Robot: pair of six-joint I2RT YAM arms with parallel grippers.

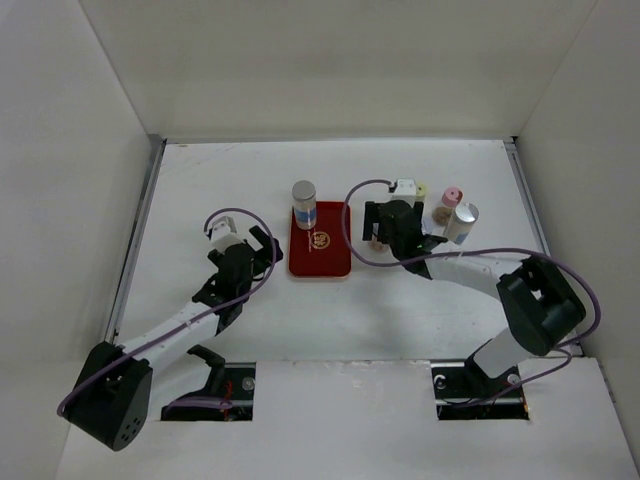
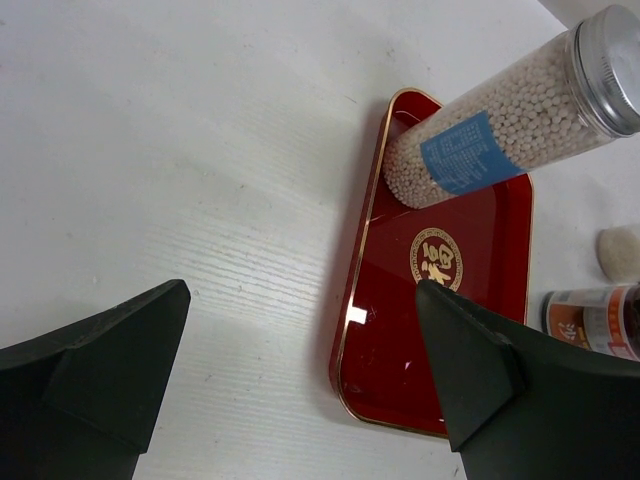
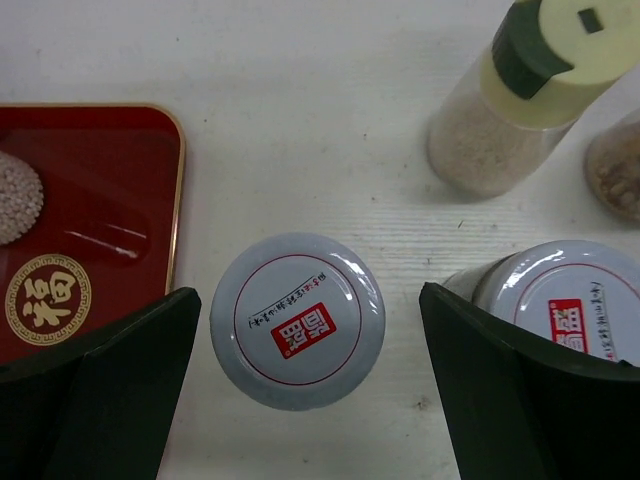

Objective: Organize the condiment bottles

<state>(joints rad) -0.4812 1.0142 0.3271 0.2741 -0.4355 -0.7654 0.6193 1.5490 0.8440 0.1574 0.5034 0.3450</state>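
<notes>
A tall white bottle (image 1: 304,204) with a silver cap and blue label stands on the far-left corner of the dark-red tray (image 1: 322,258); it also shows in the left wrist view (image 2: 500,130). My right gripper (image 3: 310,330) is open and hangs right of the tray (image 1: 393,230), its fingers either side of a grey-capped bottle (image 3: 297,320) without touching it. A second grey-capped bottle (image 3: 560,300) stands by the right finger. A yellow-capped bottle (image 3: 525,85) and a pink-capped one (image 1: 451,199) stand beyond. My left gripper (image 1: 260,246) is open and empty left of the tray (image 2: 300,330).
White walls close in the table on three sides. The tray's near half (image 2: 440,330) is bare. The bottles right of the tray stand close together, with a silver-capped one (image 1: 462,221) at the far right of the group.
</notes>
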